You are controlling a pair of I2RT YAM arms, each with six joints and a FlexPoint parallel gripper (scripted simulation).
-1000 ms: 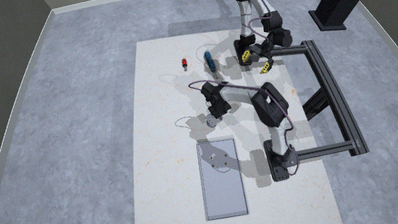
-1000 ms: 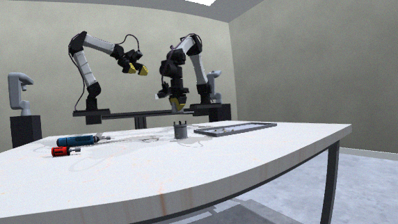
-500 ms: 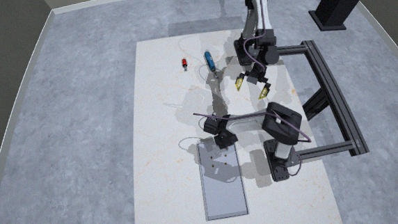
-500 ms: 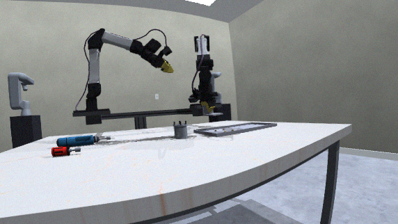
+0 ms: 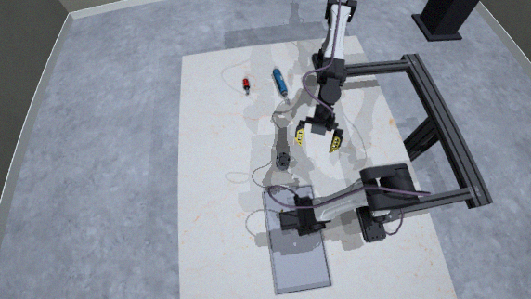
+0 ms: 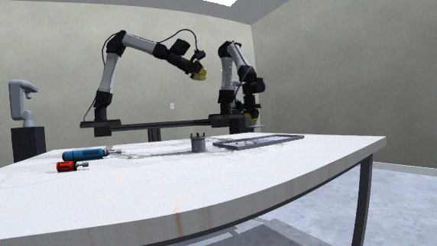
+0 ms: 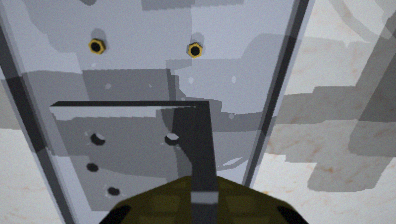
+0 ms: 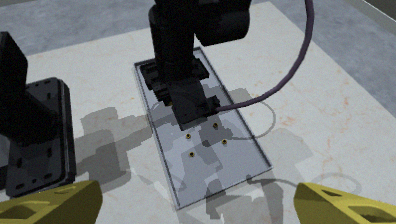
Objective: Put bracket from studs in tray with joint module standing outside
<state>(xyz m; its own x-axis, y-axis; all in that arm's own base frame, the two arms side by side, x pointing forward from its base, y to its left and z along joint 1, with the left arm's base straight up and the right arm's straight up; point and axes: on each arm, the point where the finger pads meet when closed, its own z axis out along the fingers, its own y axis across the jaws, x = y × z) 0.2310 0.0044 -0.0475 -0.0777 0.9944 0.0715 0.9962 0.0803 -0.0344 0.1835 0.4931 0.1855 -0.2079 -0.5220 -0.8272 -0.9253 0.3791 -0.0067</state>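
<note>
Grey bracket [image 6: 258, 126] [image 7: 135, 162] hangs above the tray [image 5: 304, 288] [image 6: 237, 147] [image 7: 278, 90] [image 8: 225, 188], its upright flange pinched between the fingers of the left gripper [image 5: 290, 220] [image 6: 250, 118] [image 7: 202, 184] [image 8: 176, 101]. The right gripper [image 5: 317, 138] [image 6: 199, 73] [image 8: 198, 190] hovers over the table [image 5: 213, 153] [image 6: 267, 183] [image 7: 335, 145] [image 8: 310, 110], its fingers spread wide. Off the tray's end, the joint module [image 5: 283, 161] [image 6: 198, 144] stands upright, studs bare; blue [image 5: 279, 83] [image 6: 83, 154] and red tools [image 5: 246, 84] [image 6: 66, 166] lie farther away.

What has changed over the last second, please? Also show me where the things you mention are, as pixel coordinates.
The left pincer [image 5: 289, 220] [image 6: 252, 119] [image 7: 202, 184] [image 8: 176, 101] carried the grey metal bracket [image 6: 258, 126] [image 7: 132, 160] from above the grey cylindrical joint module [image 5: 283, 161] [image 6: 198, 145] to over the grey rectangular tray [image 5: 302, 271] [image 6: 263, 144] [image 7: 145, 55] [image 8: 192, 180]. The open right pincer [image 5: 317, 141] [image 6: 202, 74] [image 8: 198, 190] moved tableward, toward the tray. Module and tray stayed put; nothing was released.
</note>
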